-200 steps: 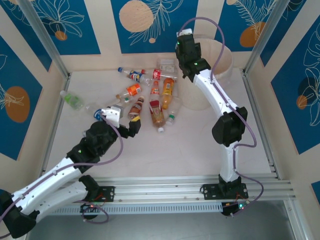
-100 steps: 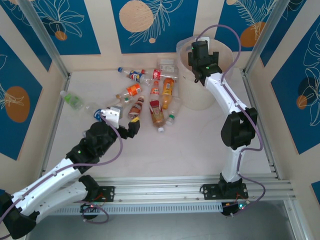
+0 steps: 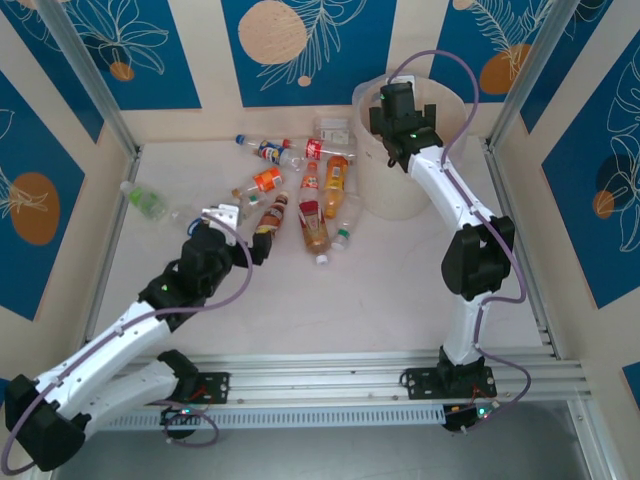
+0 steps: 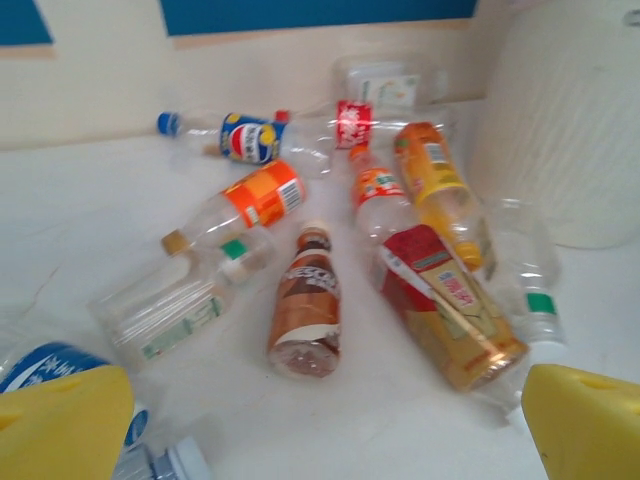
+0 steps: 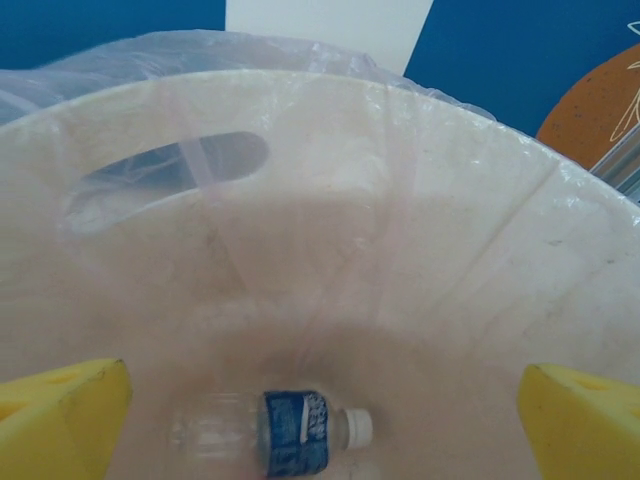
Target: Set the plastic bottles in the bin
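Note:
Several plastic bottles lie in a cluster on the table [image 3: 330, 300]. Straight ahead of my left gripper [image 4: 325, 440] [image 3: 260, 245], which is open and holds nothing, lies a brown-labelled bottle [image 4: 305, 305]. To its right is a red-and-orange tea bottle [image 4: 445, 300]. An orange-labelled bottle [image 4: 260, 195], a Pepsi bottle [image 4: 245, 138] and a clear green-labelled bottle [image 4: 175, 310] lie beyond. My right gripper [image 3: 398, 112] [image 5: 320, 445] hangs open over the cream bin [image 3: 440, 110]. A blue-labelled bottle [image 5: 290, 430] lies on the bin's floor.
A green bottle [image 3: 145, 200] lies apart at the far left. A blue-labelled bottle [image 4: 40, 365] rests beside my left finger. The bin wall [image 4: 570, 120] rises at the right of the cluster. Its liner and handle slot [image 5: 165, 170] show inside.
The right gripper has swung from the bin's left rim to over its inside. The left gripper has edged forward and left, closer to the brown bottle.

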